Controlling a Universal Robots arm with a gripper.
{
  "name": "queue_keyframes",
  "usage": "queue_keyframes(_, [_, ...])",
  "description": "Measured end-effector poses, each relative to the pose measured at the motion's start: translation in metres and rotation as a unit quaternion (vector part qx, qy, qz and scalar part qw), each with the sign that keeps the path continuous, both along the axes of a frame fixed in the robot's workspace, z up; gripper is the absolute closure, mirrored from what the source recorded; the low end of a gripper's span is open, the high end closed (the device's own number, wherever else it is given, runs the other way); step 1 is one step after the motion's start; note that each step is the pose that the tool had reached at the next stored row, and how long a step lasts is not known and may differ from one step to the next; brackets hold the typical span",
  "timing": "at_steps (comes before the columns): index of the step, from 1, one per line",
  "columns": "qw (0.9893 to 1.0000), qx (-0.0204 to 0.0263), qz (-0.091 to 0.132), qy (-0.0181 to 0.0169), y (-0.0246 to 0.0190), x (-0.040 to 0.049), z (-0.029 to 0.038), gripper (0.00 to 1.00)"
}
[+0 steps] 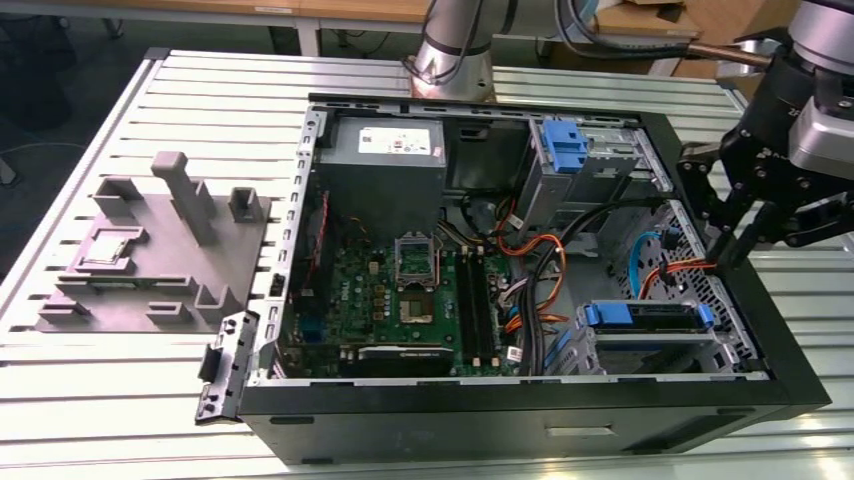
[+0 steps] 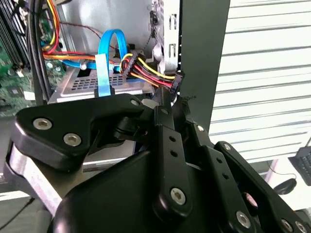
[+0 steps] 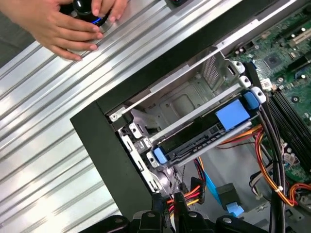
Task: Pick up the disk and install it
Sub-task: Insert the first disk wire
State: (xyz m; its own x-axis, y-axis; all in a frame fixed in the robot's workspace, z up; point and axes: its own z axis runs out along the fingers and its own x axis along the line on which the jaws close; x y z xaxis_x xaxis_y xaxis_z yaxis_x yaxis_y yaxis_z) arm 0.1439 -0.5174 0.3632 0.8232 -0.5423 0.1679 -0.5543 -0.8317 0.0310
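Your case [image 1: 534,400] lies open on the slatted table [image 1: 107,400], and the disk [image 3: 204,131] already sits in its bay (blue carrier ends showing). Gripper [image 1: 734,250] hangs over the case's edge at the exterior view's right, fingers together, holding nothing.

My gripper [image 1: 742,240] hangs at the open computer case's [image 1: 787,330] side wall; bundled cables [image 1: 534,290] crowd the interior, while the disk [image 1: 647,316] occupies its bay near the front corner.
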Motion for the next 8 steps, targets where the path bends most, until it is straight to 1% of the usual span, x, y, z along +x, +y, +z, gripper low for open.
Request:
queue_keyframes(2, [1.0,-0.0024,0.004,0.0,0.0005,0.0,-0.0005,0.76])
queue_keyframes(6, [0.9999,-0.0046,0.009,-0.0001,0.0026,0.0,-0.0018,0.76])
queue_keyframes(8, [0.9999,-0.0079,0.012,-0.0006,0.0034,0.0,-0.0028,0.76])
